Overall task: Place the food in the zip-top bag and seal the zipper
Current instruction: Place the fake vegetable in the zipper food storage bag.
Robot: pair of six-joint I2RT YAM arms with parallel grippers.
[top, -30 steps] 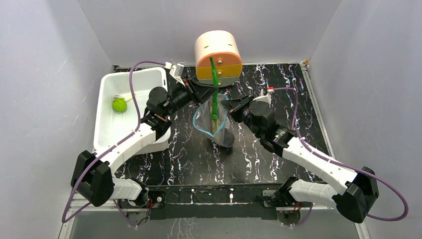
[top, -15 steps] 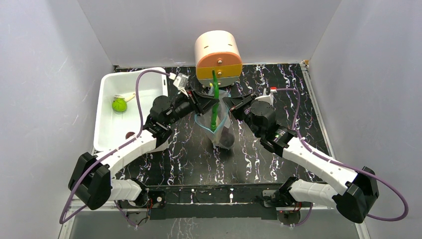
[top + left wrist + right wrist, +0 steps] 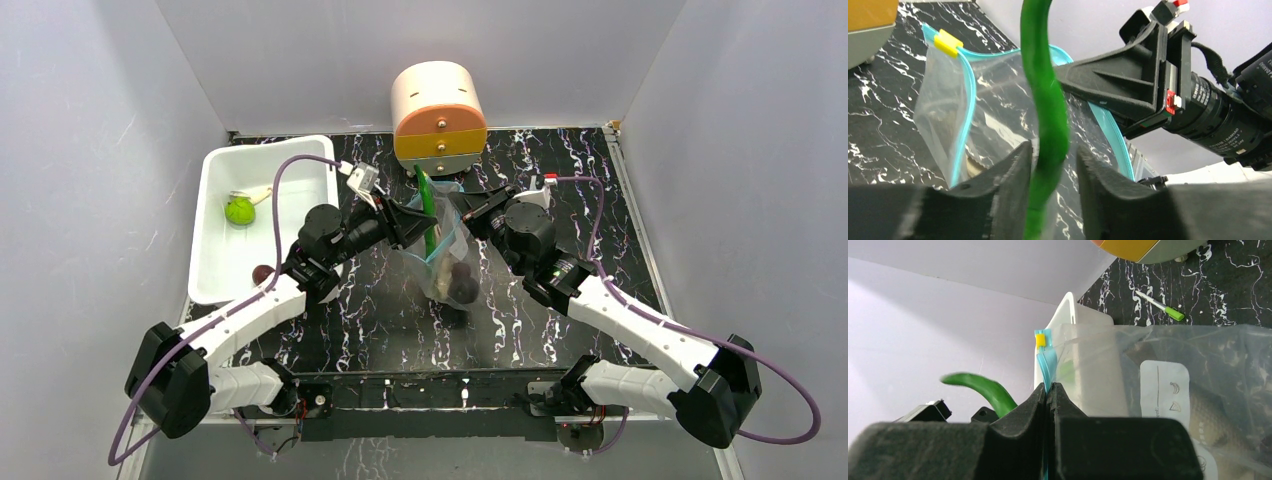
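The zip-top bag (image 3: 447, 258) hangs upright at mid-table with its mouth apart. My right gripper (image 3: 463, 207) is shut on the teal zipper (image 3: 1042, 360) just below its yellow end tab (image 3: 1040, 340). The long green pepper (image 3: 428, 212) stands in the bag's mouth, with its top sticking out. My left gripper (image 3: 1054, 148) is open around the pepper (image 3: 1045, 100), with a gap on its right side. A grey-brown fish (image 3: 1208, 420) and a dark ball (image 3: 462, 286) lie inside the bag. A lime-green fruit (image 3: 239, 210) and another dark ball (image 3: 263, 272) sit in the white tub.
The white tub (image 3: 215, 165) stands at the left, beside my left arm. A round peach and orange drawer unit (image 3: 438, 118) stands behind the bag. A thin white pen with a green tip (image 3: 1160, 305) lies on the black marbled table near that unit.
The pepper has come down a little lower in the bag's mouth. My left gripper has lowered, drawn back toward me, and loosened its jaws round the pepper. The right gripper has kept its hold.
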